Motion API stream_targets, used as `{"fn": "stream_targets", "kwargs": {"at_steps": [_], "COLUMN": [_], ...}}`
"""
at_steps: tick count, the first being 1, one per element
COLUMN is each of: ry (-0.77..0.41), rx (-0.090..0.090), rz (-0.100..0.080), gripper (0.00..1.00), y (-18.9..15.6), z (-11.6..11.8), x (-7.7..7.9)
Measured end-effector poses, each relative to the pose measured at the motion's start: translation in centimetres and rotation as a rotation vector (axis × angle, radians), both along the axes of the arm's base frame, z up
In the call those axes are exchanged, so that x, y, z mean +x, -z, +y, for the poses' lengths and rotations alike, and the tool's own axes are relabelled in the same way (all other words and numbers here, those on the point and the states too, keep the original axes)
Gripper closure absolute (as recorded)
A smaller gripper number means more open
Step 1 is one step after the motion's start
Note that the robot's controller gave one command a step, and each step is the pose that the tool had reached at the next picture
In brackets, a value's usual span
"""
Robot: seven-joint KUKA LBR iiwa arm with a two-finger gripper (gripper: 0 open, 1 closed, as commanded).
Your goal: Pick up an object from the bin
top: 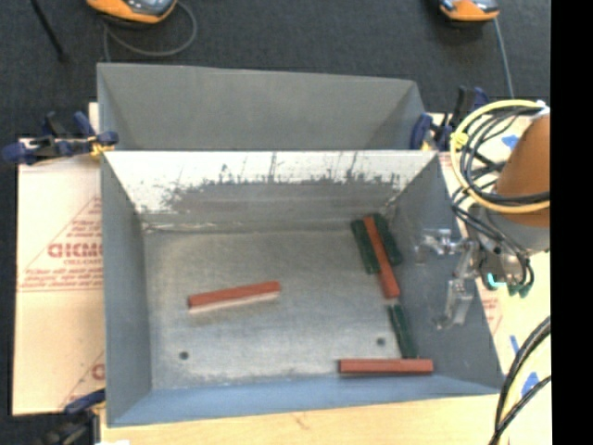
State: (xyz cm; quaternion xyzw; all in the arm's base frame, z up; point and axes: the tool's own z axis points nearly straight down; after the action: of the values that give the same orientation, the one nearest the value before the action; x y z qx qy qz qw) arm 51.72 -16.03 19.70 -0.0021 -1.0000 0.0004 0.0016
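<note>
Risk first: gripper (pixel 450 281) hangs over the sloped right wall of the bin (pixel 269 170), not over the floor. Whether its jaws stand wide or narrow I cannot tell, and no stick is seen in them.

Nearest candidates all hug that right side. A short green stick (pixel 401 330) lies at the foot of the slope. A red bar (pixel 385 366) sits against the front wall near the right corner. A red stick (pixel 384 260) and two dark green sticks (pixel 363 246) lie touching, side by side, further back.

- Likely trouble: a descent here meets the wall before any stick. A stick tight to a wall leaves no room for one jaw. The touching trio may lift together or scatter.
- Wrist cables (pixel 482 137) loop close to the rim and could snag.

Open room: middle and left floor are bare except for a red-and-pale bar (pixel 233 297), well apart from every wall. That looks the cleanest approach.
</note>
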Motion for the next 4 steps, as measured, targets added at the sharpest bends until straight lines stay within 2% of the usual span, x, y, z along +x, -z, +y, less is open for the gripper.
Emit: {"fn": "stream_targets", "kwargs": {"at_steps": [1,2,3,4], "ry": [-0.372,-0.393,-0.295,-0.39], "rx": [0.0,0.007,0.003,0.005], "rz": [-0.004,-0.003,-0.016,-0.002], "gripper": [0.0,0.0,0.0,0.0], "y": [-1.7,6.1,4.4,13.1], "z": [-0.4,7.1,13.2,20.6], "x": [-4.0,-0.5,8.3,9.2]}}
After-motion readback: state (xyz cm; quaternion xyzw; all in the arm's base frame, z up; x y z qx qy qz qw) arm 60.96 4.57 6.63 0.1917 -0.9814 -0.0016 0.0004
